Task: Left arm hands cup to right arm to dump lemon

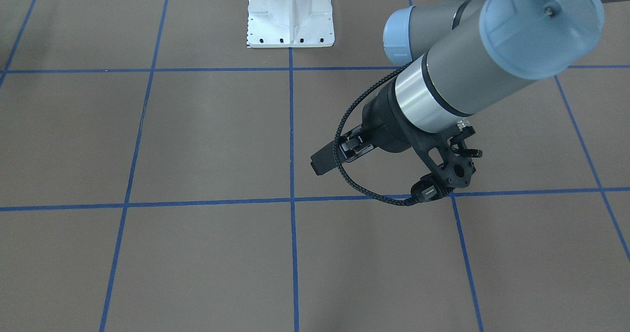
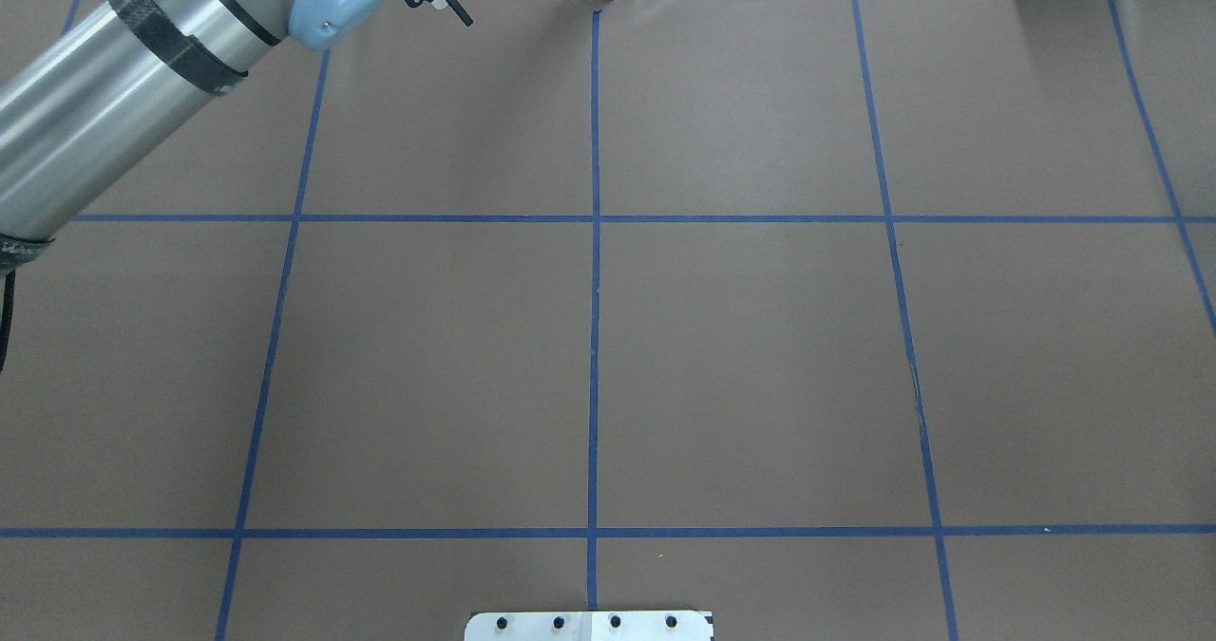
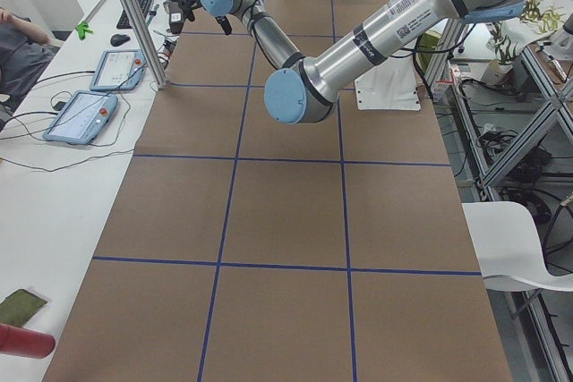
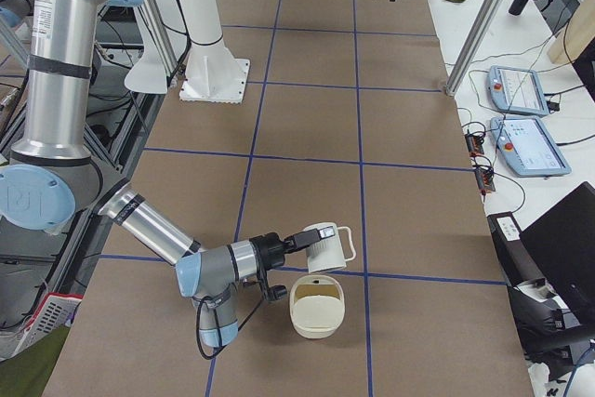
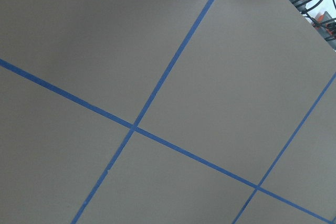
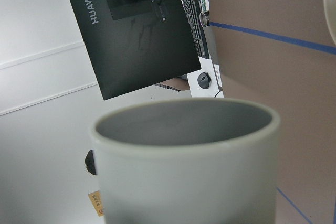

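My right arm, the near one in the exterior right view, holds the white cup (image 4: pixel 327 246) off the table, tipped on its side over a cream container (image 4: pixel 316 307). My right gripper (image 4: pixel 299 242) is shut on the cup. In the right wrist view the cup (image 6: pixel 184 166) fills the lower middle of the frame and its greyish inside shows no lemon. The lemon is not visible in any view. My left gripper (image 1: pixel 325 160) is empty and hovers over the table, far from the cup; its fingers look spread apart. The left arm (image 2: pixel 142 62) comes in at the overhead view's top left.
The white robot base (image 1: pixel 290 12) stands at the table's edge. Blue tape lines grid the brown table (image 2: pixel 741 366). Tablets (image 4: pixel 521 90) and a metal post (image 4: pixel 483 16) stand on the operators' side. A red bottle (image 3: pixel 22 342) lies on the side desk.
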### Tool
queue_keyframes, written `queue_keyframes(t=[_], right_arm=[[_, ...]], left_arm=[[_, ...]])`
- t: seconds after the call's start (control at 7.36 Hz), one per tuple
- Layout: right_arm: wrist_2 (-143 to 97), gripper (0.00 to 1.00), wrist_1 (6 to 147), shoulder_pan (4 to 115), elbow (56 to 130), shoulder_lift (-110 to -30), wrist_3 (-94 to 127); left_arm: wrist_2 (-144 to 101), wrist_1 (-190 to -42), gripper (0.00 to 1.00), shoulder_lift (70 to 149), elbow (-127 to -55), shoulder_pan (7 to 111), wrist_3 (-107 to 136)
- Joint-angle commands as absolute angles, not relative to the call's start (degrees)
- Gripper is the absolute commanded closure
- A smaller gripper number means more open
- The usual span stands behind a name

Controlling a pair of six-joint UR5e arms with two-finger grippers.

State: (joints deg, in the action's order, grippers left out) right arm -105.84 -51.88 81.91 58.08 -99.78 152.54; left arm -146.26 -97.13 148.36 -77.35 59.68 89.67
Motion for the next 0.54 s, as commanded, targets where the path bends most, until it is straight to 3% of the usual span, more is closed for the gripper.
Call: queue_keyframes(t=[0.0, 0.41], right_arm=[[-104.0, 1.0, -53.1, 81.9, 57.8, -99.8, 159.1], [-103.6, 1.0, -54.4, 81.9, 57.7, -100.1, 165.0]], left_arm=[[-146.3, -97.1, 0.0, 148.4, -77.3, 59.7, 89.6], [-145.1, -97.1, 0.0, 148.4, -77.4, 59.5, 89.5]])
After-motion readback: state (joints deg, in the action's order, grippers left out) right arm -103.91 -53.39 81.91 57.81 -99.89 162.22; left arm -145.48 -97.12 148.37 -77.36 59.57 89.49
